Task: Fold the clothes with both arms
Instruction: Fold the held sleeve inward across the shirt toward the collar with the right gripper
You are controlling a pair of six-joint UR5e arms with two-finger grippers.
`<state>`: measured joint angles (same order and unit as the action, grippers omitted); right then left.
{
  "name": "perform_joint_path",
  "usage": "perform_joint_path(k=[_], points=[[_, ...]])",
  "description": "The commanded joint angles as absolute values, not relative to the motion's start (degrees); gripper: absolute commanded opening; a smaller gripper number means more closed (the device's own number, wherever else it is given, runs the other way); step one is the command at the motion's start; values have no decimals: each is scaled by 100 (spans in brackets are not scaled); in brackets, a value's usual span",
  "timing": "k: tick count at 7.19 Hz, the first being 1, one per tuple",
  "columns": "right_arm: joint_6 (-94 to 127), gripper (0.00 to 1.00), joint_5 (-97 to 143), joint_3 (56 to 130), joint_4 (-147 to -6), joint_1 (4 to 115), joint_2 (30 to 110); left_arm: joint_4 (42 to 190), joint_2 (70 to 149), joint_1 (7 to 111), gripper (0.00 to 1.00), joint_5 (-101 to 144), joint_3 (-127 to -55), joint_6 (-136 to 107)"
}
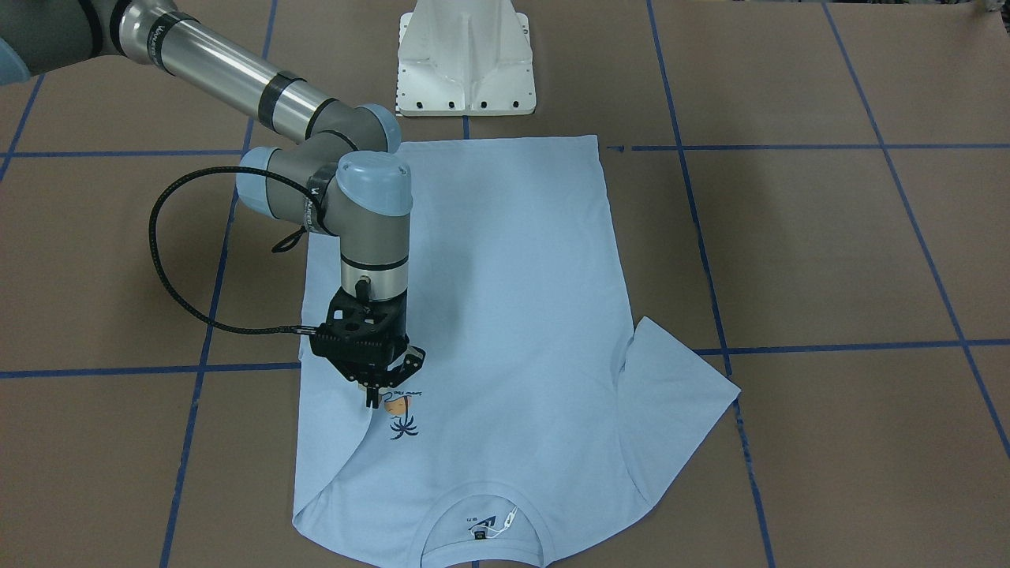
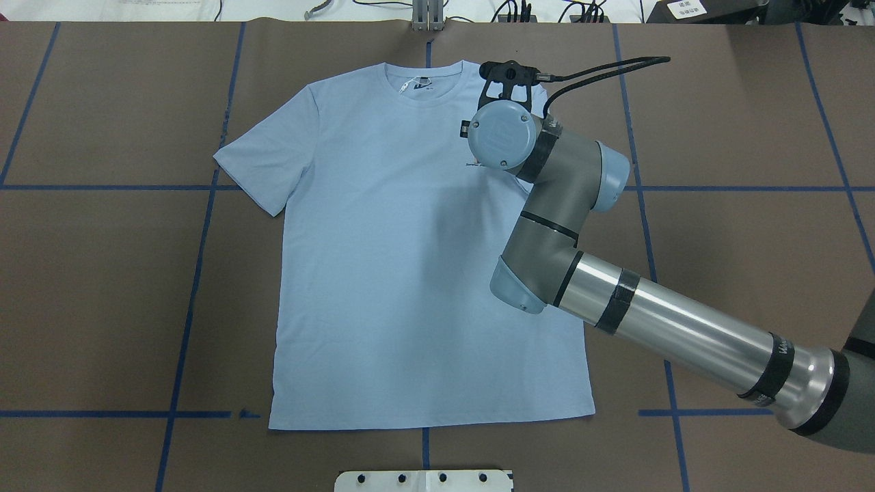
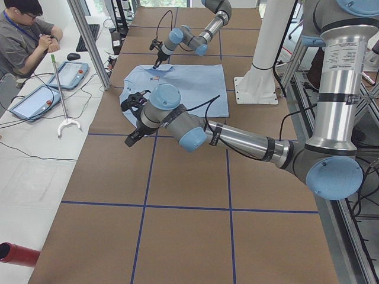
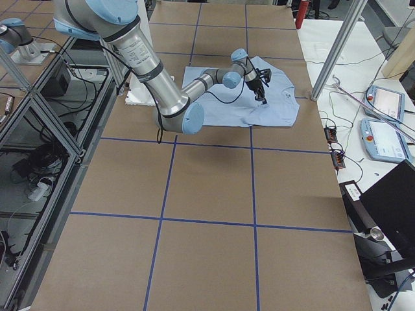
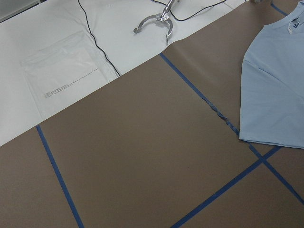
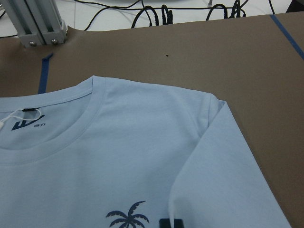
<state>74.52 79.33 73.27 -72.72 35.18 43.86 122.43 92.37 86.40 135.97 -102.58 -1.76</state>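
Right gripper (image 1: 372, 398) at shirt (image 1: 505, 300) 8 o'clock in front view, jaws pinched together on folded-in sleeve (image 6: 223, 180). Left gripper (image 3: 130, 141) jaws: cannot tell.

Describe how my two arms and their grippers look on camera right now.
The right arm and left arm look alike: silver tubes, grey elbow housings, light blue round joint caps and black bands. The right gripper and left gripper are black, each with two jaws. A black braided cable loops to each wrist.
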Motion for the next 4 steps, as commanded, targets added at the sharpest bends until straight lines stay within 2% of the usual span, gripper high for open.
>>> perform_joint_path(k=[1,2,4], points=[[7401,89,7796,7313,-7269,3367,4394,12243,9237,8640,100,13597,-10248,-176],[7339,100,7700,7321,-7269,3358,4342,12243,9237,8640,100,13597,-10257,-176],[7102,100,8405,7435,-7321,3724,4009,12278,9508,8631,100,13571,-10318,-428]])
